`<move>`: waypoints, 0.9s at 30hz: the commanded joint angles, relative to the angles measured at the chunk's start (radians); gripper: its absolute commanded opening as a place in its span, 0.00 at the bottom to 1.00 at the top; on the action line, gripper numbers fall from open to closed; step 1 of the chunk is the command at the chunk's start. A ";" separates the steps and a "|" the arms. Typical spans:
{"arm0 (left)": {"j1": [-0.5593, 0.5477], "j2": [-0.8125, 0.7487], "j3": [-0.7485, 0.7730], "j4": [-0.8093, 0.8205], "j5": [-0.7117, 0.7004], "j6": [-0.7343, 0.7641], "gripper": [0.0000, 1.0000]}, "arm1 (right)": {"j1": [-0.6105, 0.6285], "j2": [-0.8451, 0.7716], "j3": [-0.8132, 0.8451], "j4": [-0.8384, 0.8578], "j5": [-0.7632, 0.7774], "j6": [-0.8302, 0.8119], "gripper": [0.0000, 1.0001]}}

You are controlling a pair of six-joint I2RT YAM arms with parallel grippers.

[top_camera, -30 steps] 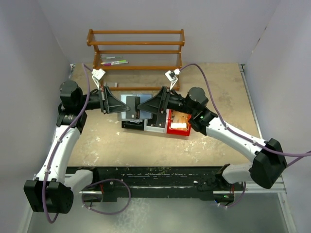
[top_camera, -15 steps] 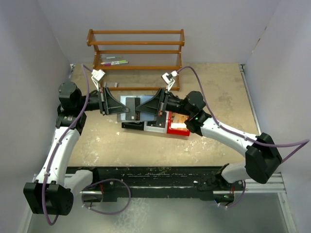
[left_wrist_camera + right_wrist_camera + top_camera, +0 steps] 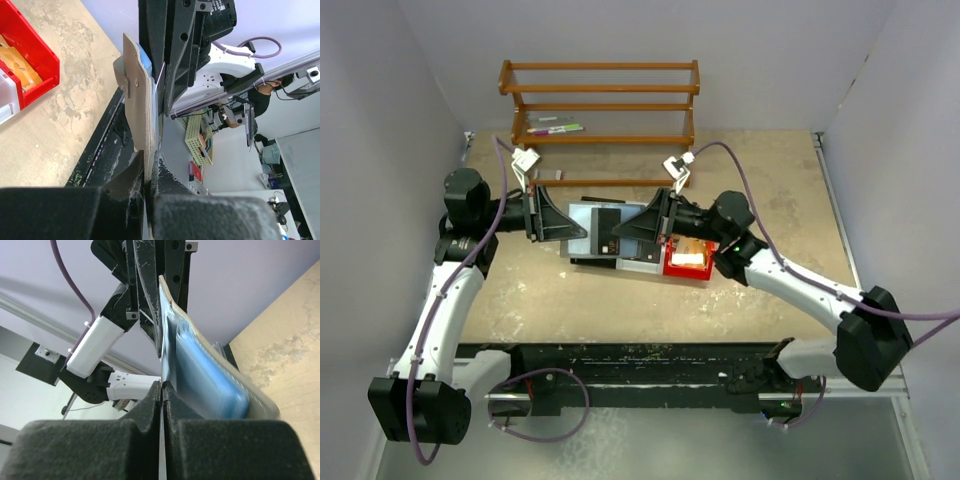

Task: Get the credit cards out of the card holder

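The card holder [image 3: 588, 212] hangs in the air above the bins, lying about level between both arms. My left gripper [image 3: 575, 228] is shut on its left side. From the left wrist the card holder [image 3: 142, 115] appears edge-on, beige outside and blue inside, pinched in my left gripper [image 3: 150, 170]. My right gripper [image 3: 622, 230] is shut on a dark credit card [image 3: 608, 226] that sticks out of the holder. From the right wrist, my right gripper [image 3: 162, 386] pinches the thin credit card [image 3: 165, 352], with the card holder's blue pocket [image 3: 210, 380] beside it.
A row of bins lies under the holder: black [image 3: 592, 258], white [image 3: 642, 262] and red [image 3: 688, 262], the red one holding orange cards. A wooden rack [image 3: 600, 100] with pens [image 3: 555, 128] stands at the back. Grey walls close in on both sides.
My right gripper has gone from open to shut on the card's edge and drawn back slightly to the right. More of the dark card shows. The left gripper keeps holding the holder.
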 commanded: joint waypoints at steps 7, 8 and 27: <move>0.003 0.002 0.128 -0.357 -0.061 0.382 0.00 | -0.210 -0.264 -0.089 -0.287 -0.061 -0.162 0.00; 0.003 0.018 0.165 -0.477 -0.107 0.500 0.00 | -0.226 -0.286 -0.075 -0.392 -0.033 -0.218 0.00; 0.001 0.212 0.372 -1.264 -0.561 1.580 0.00 | -0.153 0.117 0.168 -0.835 0.432 -0.456 0.00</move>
